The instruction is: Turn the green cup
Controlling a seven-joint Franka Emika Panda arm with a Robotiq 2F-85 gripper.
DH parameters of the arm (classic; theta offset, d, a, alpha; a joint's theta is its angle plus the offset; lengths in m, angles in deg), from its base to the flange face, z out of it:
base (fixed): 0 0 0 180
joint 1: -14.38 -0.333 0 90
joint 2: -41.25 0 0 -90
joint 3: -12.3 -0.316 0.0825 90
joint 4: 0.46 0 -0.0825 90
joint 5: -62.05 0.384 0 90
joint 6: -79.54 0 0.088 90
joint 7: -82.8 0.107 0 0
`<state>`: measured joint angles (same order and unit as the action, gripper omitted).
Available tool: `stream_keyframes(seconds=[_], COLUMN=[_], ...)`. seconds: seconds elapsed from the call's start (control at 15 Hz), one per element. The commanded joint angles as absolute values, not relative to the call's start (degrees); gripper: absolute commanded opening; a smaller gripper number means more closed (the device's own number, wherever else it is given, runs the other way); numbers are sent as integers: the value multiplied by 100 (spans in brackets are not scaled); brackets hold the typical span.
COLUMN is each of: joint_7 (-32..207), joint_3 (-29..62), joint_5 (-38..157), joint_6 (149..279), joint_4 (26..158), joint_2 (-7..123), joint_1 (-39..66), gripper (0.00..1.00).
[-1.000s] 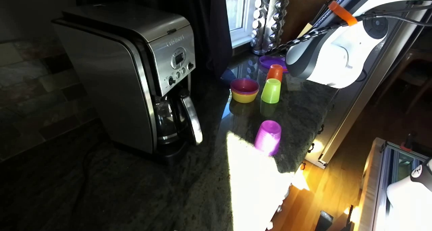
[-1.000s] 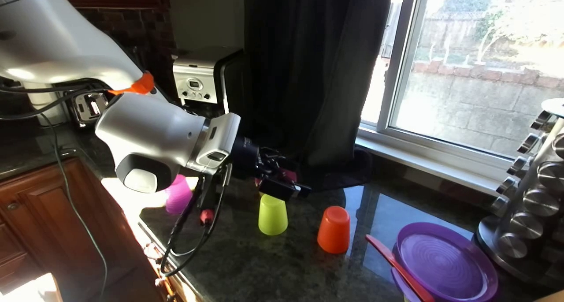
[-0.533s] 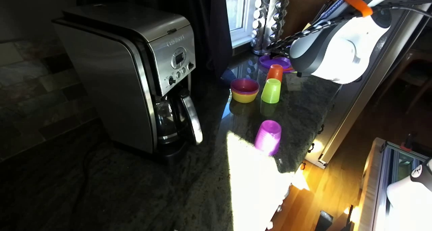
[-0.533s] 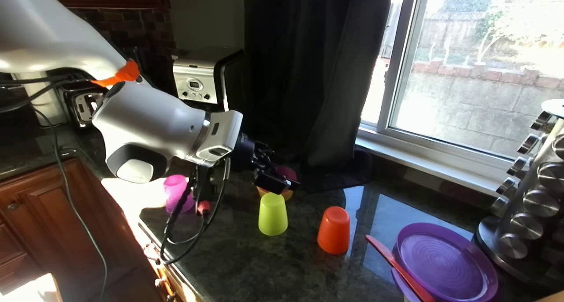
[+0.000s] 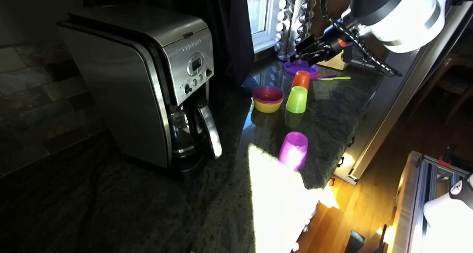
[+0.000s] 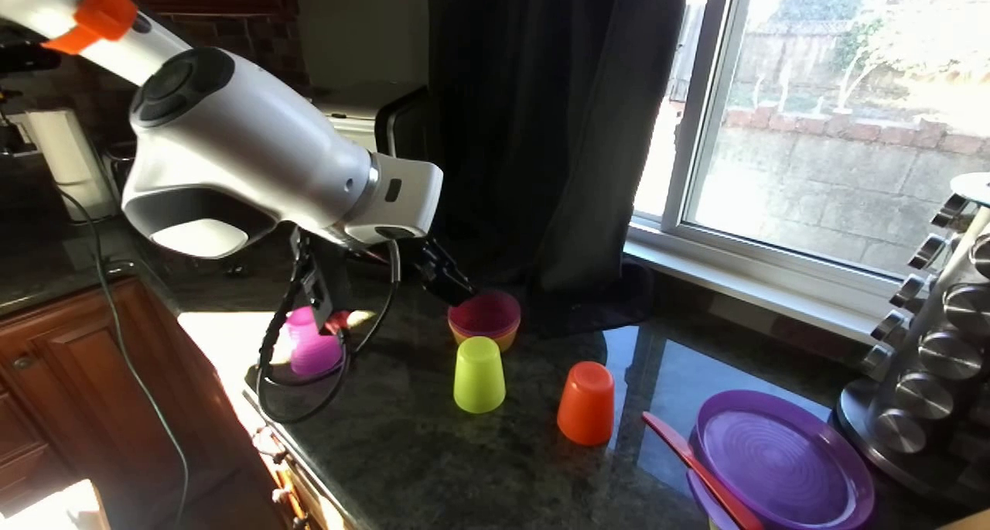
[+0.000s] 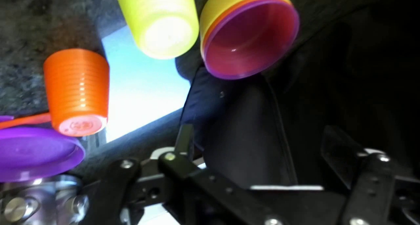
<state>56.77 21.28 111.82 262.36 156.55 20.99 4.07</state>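
Wrist view: jaws wide apart, clear of lime-green plastic cup (image 7: 157,21), base-up on surface (image 7: 23,77) toward eleven o'clock. Nested bowls (image 7: 251,36) just beside, toward one; orange plastic cup (image 7: 77,90), base-up, toward nine. Exterior view: purple plastic cup (image 6: 311,348) toward nine from lime-green one.

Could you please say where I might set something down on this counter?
Bare counter lies between the green cup, the orange cup and the counter's front edge; another patch separates the green cup from the purple cup. It is crowded at the nested bowls beside the green cup, and around the purple plate, red knife and spice rack.
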Motion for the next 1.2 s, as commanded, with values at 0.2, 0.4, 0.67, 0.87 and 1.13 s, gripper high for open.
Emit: stream_keyframes(seconds=[0.2,0.4,0.67,0.87,1.13], joint_7=[6124,7131,7317,7394,7399], joint_3=[2385,1781,1961,1897,1895], joint_5=[9902,8474,8037,7951,7941], joint_6=[23256,22696,22919,22920,22920], joint_4=[15726,15639,15663,15663,15663], joint_2=[1653,1822,1776,1781,1786], joint_1=[1326,2311,2203,2253,2259], gripper=[100,100,100,100,100])
